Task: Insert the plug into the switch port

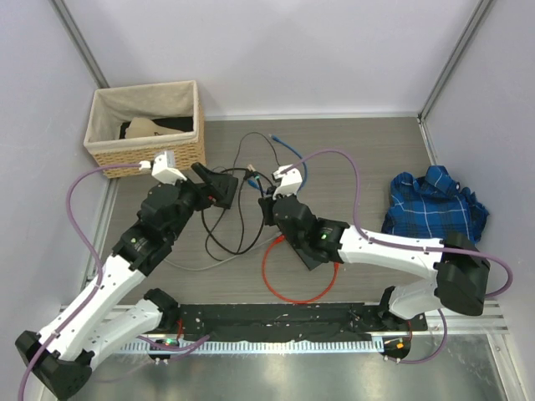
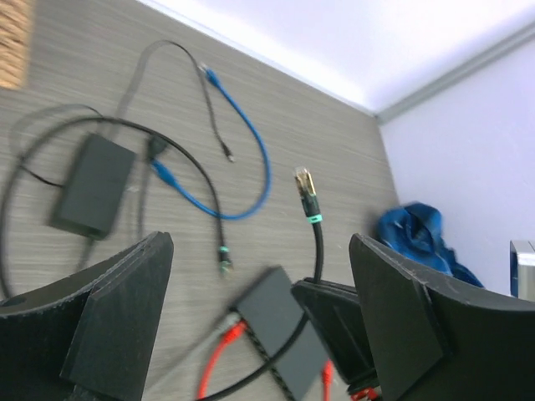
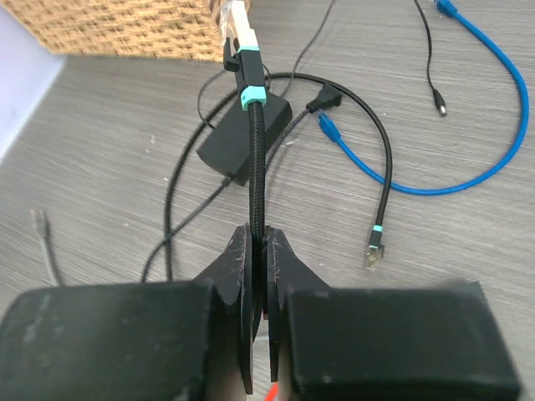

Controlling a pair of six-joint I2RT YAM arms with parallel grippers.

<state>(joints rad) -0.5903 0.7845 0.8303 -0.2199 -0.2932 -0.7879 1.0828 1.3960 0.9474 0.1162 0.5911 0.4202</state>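
The switch, a flat dark box with a red cable plugged in, lies on the table; in the top view my right arm partly covers it. My right gripper is shut on a black braided cable, held above the table. The cable's plug, with a teal band, points away from the gripper. It also shows in the left wrist view. My left gripper is open and empty, raised to the left of the switch and facing the right gripper.
A black power brick with cords lies beyond the plug. A blue cable and a loose teal-banded plug lie nearby. A wicker basket stands at the back left, a blue cloth at the right. The red cable loops toward the front.
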